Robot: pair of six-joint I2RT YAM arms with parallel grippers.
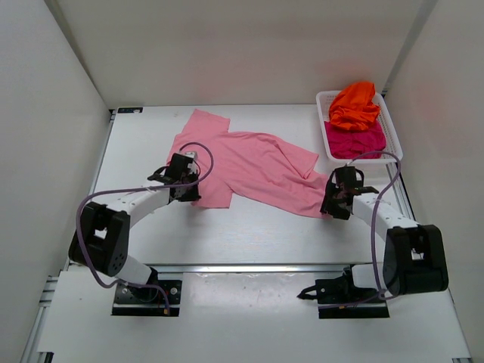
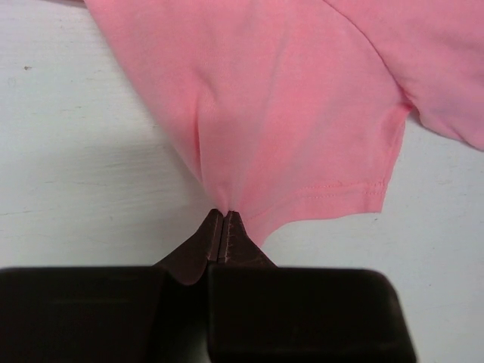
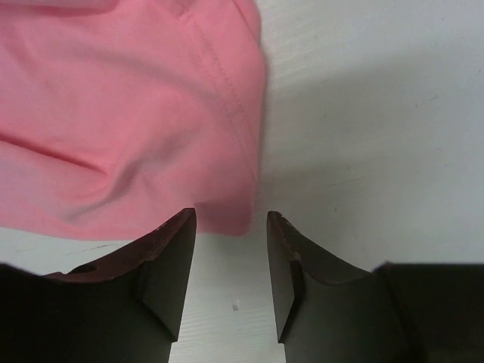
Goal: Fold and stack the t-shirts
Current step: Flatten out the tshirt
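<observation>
Across the middle of the surface (image 1: 249,234), running from the far left toward the right edge:

- Light pink t-shirt (image 1: 249,162): largest item, lying flat but crooked and creased, one sleeve toward the far left. No fold made in it.
- White mesh basket (image 1: 321,125): at the far right corner of the surface, holding the other two shirts.
- Magenta t-shirt (image 1: 355,140): bunched in the near half of the basket, unfolded.
- Orange t-shirt (image 1: 354,104): crumpled in a heap at the far end of the basket, partly on the magenta one.
- Left fingers (image 2: 200,249): pressed together, pinching the pink shirt's hem at its near left side. The cloth gathers into a pleat at the tips.
- Right fingers (image 3: 170,257): spread, low over the surface near the right edge. A corner of the pink shirt lies at the mouth of the gap, not pinched.

Status: early. Nothing is folded and no stack has been started. The pink shirt seems to be in the middle of being straightened for a first fold, with one side gripped and the other awaiting a grip. Both basket shirts remain to be taken out, folded and stacked
</observation>
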